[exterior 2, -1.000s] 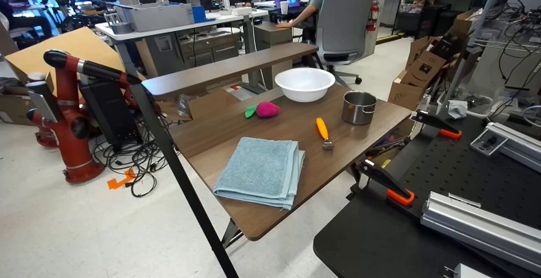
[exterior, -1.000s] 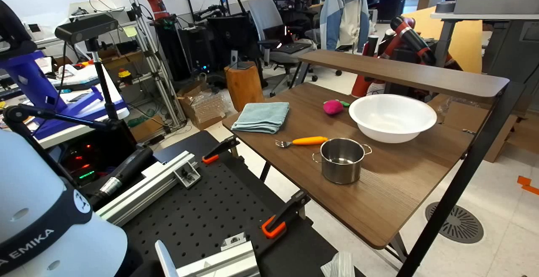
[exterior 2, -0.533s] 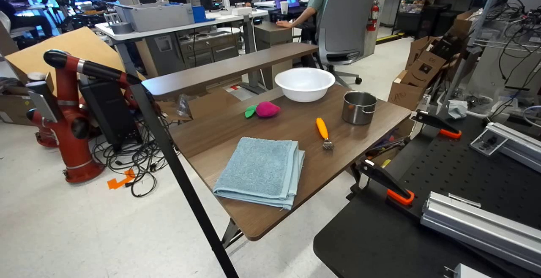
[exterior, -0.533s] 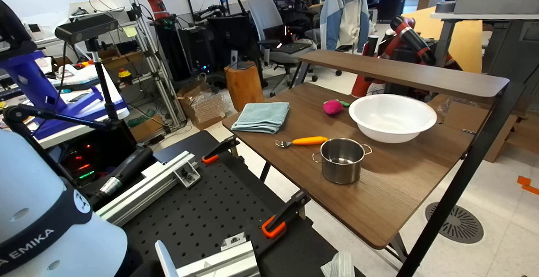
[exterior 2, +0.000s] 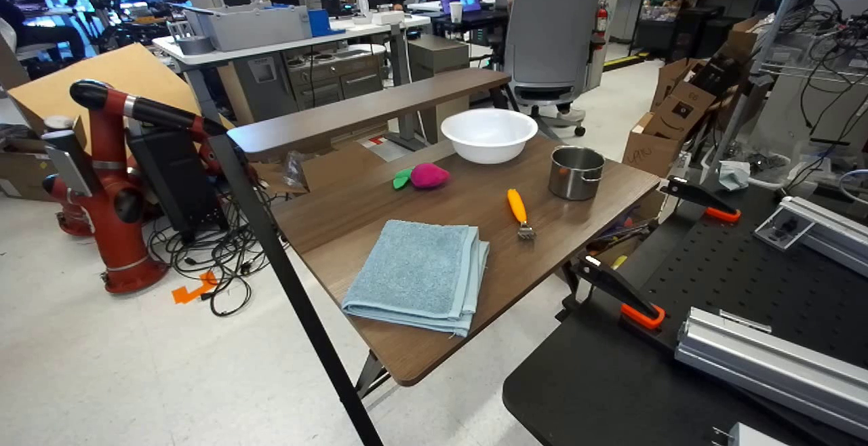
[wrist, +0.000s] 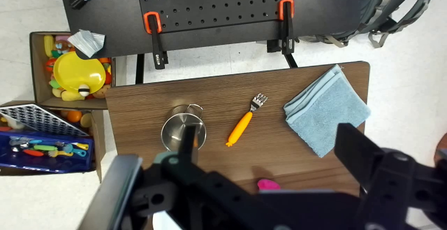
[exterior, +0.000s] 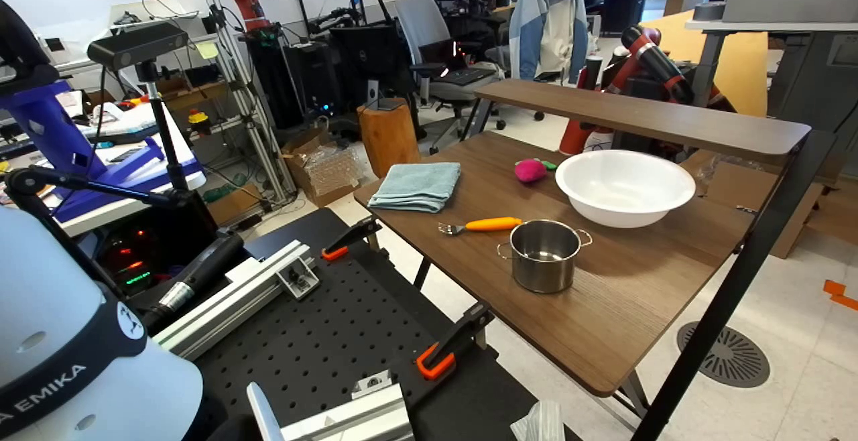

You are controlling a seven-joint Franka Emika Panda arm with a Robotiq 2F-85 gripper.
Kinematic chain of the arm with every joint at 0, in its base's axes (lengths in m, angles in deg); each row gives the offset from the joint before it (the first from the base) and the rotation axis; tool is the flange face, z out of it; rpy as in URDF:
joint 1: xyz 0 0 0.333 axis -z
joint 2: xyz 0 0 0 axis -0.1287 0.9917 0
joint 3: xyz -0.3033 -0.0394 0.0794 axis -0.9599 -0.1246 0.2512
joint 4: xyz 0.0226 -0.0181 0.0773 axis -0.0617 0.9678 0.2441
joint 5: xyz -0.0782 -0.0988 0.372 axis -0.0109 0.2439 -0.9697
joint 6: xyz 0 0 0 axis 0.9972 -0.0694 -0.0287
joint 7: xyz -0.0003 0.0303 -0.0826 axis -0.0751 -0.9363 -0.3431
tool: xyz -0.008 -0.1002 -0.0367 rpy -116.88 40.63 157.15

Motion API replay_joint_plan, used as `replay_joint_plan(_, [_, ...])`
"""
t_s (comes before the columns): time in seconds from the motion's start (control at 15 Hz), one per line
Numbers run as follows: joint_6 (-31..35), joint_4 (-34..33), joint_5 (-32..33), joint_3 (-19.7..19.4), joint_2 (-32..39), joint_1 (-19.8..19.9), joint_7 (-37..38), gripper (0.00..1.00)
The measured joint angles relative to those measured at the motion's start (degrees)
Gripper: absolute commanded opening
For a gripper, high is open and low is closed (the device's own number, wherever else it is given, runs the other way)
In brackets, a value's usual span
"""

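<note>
High above the brown table my gripper [wrist: 266,135] stands open in the wrist view, nothing between its fingers. Below the gap lie a fork with an orange handle [wrist: 241,127] and, partly hidden by the gripper body, a pink toy [wrist: 268,184] with green leaves. The left finger overlaps a steel pot [wrist: 174,127] in the picture; the right overlaps a folded blue towel [wrist: 324,111]. A white bowl [exterior: 623,190] stands behind the pot [exterior: 544,260] in an exterior view; the wrist view shows just a sliver. Both exterior views leave the gripper out of sight.
A raised shelf [exterior: 643,116] runs along the table's far side. Clamps [exterior 2: 620,290] with orange ends sit on the black perforated bench [exterior: 335,334] beside the table. Boxes of toy food [wrist: 38,69] and a blue bin of utensils [wrist: 45,153] stand on the floor.
The seated person in the background has drawn an arm back and shifted behind the grey chair, which turned slightly. The visible arm base and the things on the table have not moved.
</note>
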Motion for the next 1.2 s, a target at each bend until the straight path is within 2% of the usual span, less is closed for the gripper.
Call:
replay_joint_plan(0.4, [1.2, 0.3, -0.2, 0.3, 2.1, 0.0, 1.2, 1.0])
replay_joint_plan(0.87, [11.8, 1.8, -0.5, 2.7, 13.8, 0.0, 6.2, 1.0])
replay_joint_plan(1.2, [20.1, 2.5, -3.6, 5.2, 24.3, -0.2, 10.3, 1.0])
